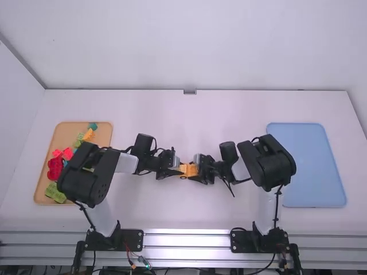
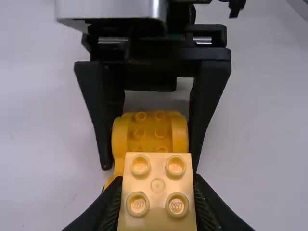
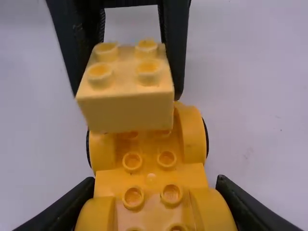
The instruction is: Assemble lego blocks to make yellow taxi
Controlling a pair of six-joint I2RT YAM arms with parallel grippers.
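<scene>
Block (image 3: 126,111), pale yellow with four studs on top, is pinched between the two fingers of the left gripper (image 1: 178,169). Right gripper (image 1: 198,170) has its fingers closed on the sides of a yellow car base (image 3: 151,179), which bears round studs, curved fenders and dark wheels. Both items are near the middle of the table (image 1: 172,215), between the two arms. The block is held over the end of the car base farther from the right gripper (whether the two touch cannot be told). Orange tray (image 1: 67,133) lies on the left side of the table, with red (image 1: 55,168), green (image 1: 53,193) and yellow pieces (image 1: 88,135) on it, the left arm partly covering them. Blue tray (image 1: 304,166) lies on the right side
</scene>
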